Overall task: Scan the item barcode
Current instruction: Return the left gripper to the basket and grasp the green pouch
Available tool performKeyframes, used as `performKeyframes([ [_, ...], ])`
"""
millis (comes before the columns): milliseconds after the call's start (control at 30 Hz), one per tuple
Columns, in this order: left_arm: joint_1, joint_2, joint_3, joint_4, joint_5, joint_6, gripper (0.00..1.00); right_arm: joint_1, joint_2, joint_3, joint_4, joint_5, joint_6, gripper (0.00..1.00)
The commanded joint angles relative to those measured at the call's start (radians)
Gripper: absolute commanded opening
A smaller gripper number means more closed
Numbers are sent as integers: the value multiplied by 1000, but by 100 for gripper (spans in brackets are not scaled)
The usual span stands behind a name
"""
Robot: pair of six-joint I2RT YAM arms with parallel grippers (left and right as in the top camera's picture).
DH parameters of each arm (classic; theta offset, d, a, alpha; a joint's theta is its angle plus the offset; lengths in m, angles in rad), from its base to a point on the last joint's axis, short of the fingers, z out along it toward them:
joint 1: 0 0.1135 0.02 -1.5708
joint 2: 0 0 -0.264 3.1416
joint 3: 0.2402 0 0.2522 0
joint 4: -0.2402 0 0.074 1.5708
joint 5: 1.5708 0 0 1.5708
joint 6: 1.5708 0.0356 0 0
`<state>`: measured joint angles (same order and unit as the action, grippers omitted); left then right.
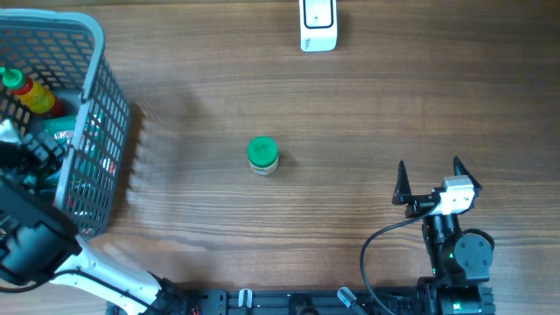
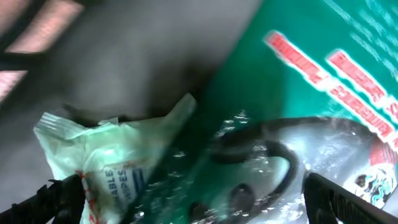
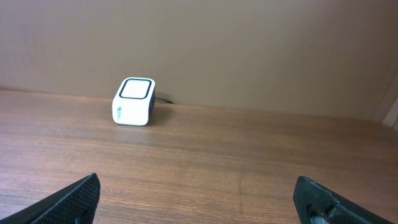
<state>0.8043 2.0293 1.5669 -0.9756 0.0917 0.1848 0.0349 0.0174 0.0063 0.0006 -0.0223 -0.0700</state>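
Note:
The white barcode scanner [image 1: 318, 24] stands at the table's far edge and also shows in the right wrist view as a small white scanner [image 3: 134, 101] with a dark window on top. My left arm reaches into the grey basket [image 1: 96, 52]. There my left gripper [image 2: 193, 199] is open just above a green blister package [image 2: 292, 93], with a white wipes packet [image 2: 106, 162] by the left finger; nothing is gripped. My right gripper [image 1: 429, 171] hovers open and empty over bare wood at the near right; the right gripper [image 3: 196, 193] faces the scanner.
A small jar with a green lid [image 1: 262, 155] stands alone mid-table. In the basket's far corner lies a red and yellow bottle [image 1: 31, 94]. A black cable [image 1: 376, 249] loops beside the right arm's base.

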Motion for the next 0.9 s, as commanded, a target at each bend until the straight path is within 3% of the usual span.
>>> performKeyframes([
  [0, -63, 18, -43, 27, 31, 171, 100, 4, -6, -1, 3, -6, -8, 100],
  [67, -89, 18, -53, 45, 31, 183, 100, 4, -6, -1, 3, -6, -7, 100],
  [133, -114, 18, -74, 81, 31, 182, 93, 4, -6, -1, 3, -6, -8, 100],
  [267, -152, 18, -117, 106, 31, 183, 62, 4, -6, -1, 3, -6, -8, 100],
  [300, -154, 18, -120, 106, 31, 183, 49, 4, -6, -1, 3, -6, -7, 100],
  [333, -156, 18, -121, 105, 31, 187, 15, 4, -6, -1, 3, -6, -8, 100],
  [367, -156, 18, -121, 105, 31, 192, 4, 4, -6, -1, 3, -6, -7, 100],
  [600, -158, -39, -72, 36, 9, 193, 4, 4, -6, -1, 3, -6, -8, 100],
  [867, -158, -234, 78, 18, -273, 19, 4, 4, -6, -1, 3, -6, -8, 100],
])
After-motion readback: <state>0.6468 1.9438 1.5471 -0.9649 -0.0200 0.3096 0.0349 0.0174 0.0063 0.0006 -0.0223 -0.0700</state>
